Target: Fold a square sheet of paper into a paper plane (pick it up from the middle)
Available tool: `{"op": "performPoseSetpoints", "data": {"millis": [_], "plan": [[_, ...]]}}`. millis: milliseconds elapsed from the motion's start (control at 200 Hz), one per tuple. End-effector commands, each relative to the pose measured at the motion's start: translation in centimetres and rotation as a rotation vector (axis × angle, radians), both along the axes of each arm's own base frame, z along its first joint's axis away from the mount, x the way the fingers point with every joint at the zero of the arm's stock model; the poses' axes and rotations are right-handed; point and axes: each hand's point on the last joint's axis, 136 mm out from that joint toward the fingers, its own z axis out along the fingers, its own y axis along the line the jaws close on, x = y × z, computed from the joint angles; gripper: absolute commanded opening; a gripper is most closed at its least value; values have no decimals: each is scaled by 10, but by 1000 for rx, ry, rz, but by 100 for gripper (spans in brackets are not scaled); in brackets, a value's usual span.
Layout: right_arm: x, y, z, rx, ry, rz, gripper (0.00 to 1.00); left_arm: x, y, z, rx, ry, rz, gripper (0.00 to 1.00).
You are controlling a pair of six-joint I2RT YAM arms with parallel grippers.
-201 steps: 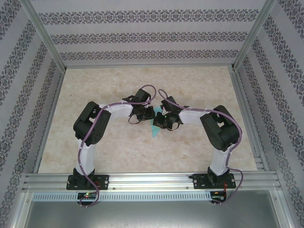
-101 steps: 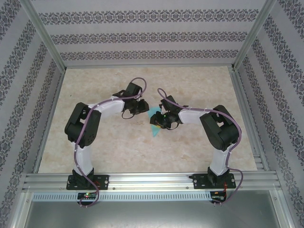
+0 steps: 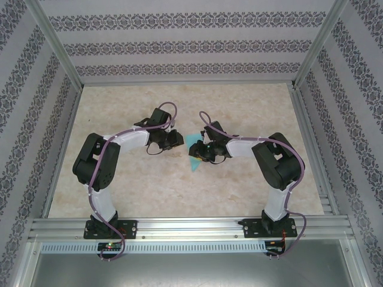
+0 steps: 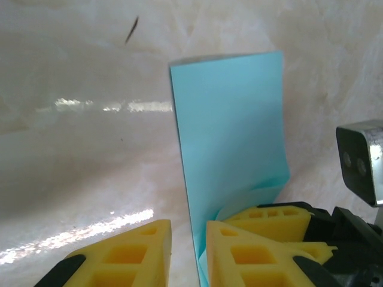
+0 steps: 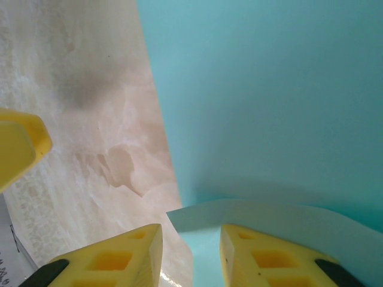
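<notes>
Left gripper (image 4: 188, 230) and right gripper (image 5: 190, 230) both slightly parted, pinching nothing, at the partly folded turquoise paper sheet (image 4: 227, 119): light, limp, crease-prone, probably best pinched mid-fold

Beige marbled tabletop (image 3: 149, 185); patterned walls (image 3: 179, 48); aluminium frame rail (image 3: 191, 227).

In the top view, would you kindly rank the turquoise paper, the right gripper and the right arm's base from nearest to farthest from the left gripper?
From the left gripper:
1. turquoise paper, just to its right.
2. right gripper, across the paper.
3. right arm's base, at the table's near edge, far right.
</notes>
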Motion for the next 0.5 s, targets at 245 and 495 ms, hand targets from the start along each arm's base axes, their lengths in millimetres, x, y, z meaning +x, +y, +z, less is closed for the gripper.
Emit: {"op": "performPoseSetpoints", "data": {"millis": [245, 495], "plan": [[-17, -31, -33, -110, 75, -25, 14, -21, -30, 6, -121, 6, -76, 16], [-21, -34, -41, -132, 100, -27, 1, -31, -44, 2, -140, 20, -114, 4]]}}
